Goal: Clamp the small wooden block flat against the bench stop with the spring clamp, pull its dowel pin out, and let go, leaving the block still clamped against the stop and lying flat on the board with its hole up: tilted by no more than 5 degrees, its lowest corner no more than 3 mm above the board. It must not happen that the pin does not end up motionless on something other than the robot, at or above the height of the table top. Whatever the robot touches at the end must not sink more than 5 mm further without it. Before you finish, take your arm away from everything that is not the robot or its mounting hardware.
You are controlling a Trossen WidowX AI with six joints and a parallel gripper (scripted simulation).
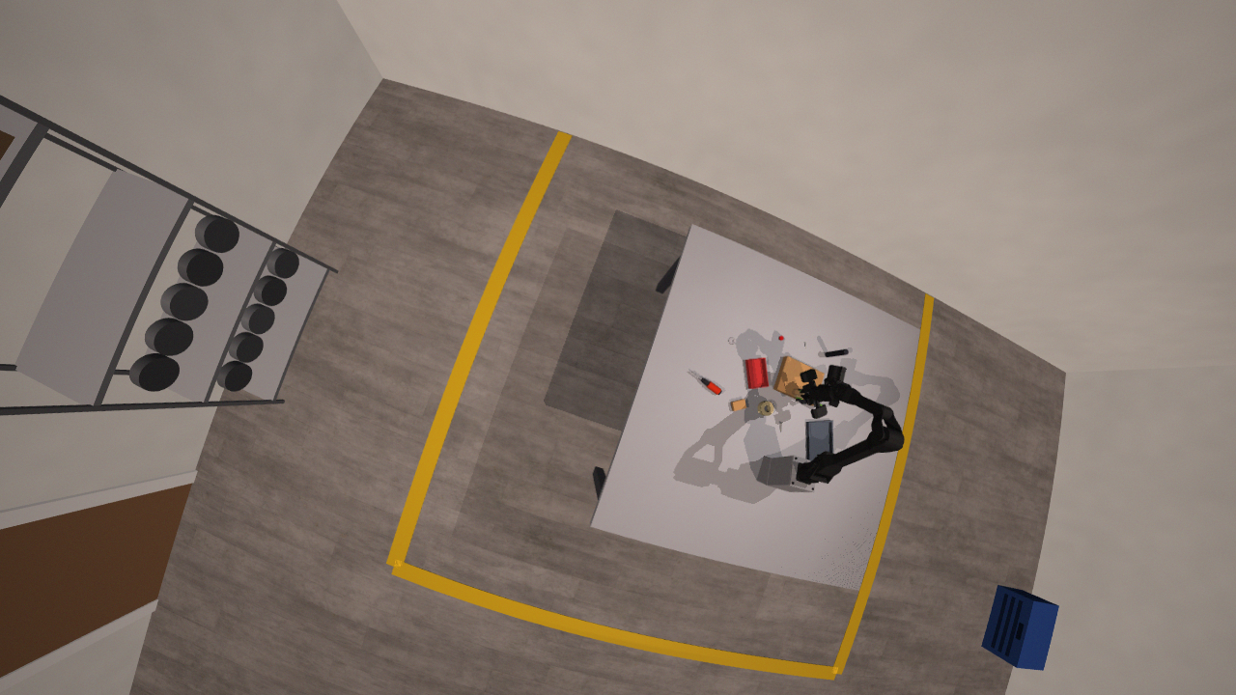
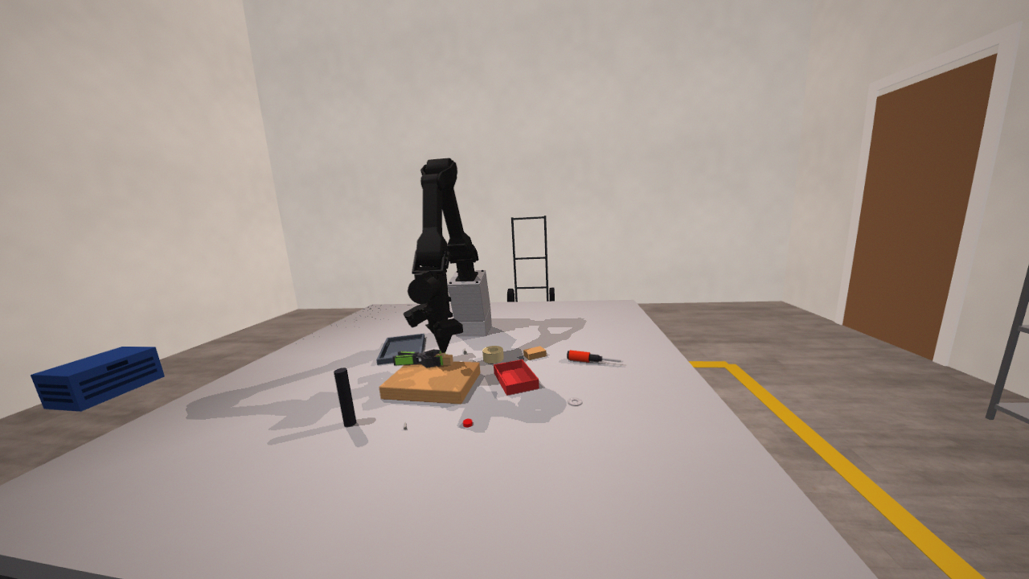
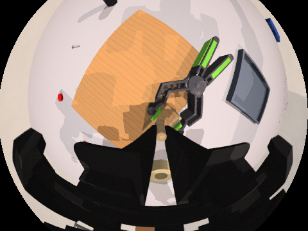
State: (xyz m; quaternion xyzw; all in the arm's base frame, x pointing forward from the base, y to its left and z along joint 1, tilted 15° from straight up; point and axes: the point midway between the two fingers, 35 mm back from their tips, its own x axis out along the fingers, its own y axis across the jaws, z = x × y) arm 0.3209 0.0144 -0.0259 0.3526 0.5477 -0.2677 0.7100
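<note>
Small wooden block (image 3: pixel 171 115): sits at the near edge of the board (image 3: pixel 128 77), between the jaw tips of the spring clamp (image 3: pixel 192 86); mostly hidden by the clamp and the fingers, so its tilt cannot be told.
Spring clamp: black body with green handles pointing away from the block toward the grey tray (image 3: pixel 248 86); its jaws appear to sit on either side of the block. The bench stop cannot be made out.
Dowel pin (image 3: pixel 161 133): a pale peg showing in the narrow gap between the fingers, just above the block.
End effector (image 3: pixel 161 135): pointing straight down over the board's edge, fingers nearly together and pinched on the dowel pin.
Step in hand: pulling the pin, judging by the grip and the clamp already in place.
Next move: a straight lift along the pin's axis, no sideways drag, so the block is not pried up or shifted out of the clamp; then carry the pin aside and release it.
Risk: a tight pin could lift the block's corner off the board.
Nearby: tape roll (image 3: pixel 161 171) on the table (image 3: pixel 51 73), below the fingers.
</note>
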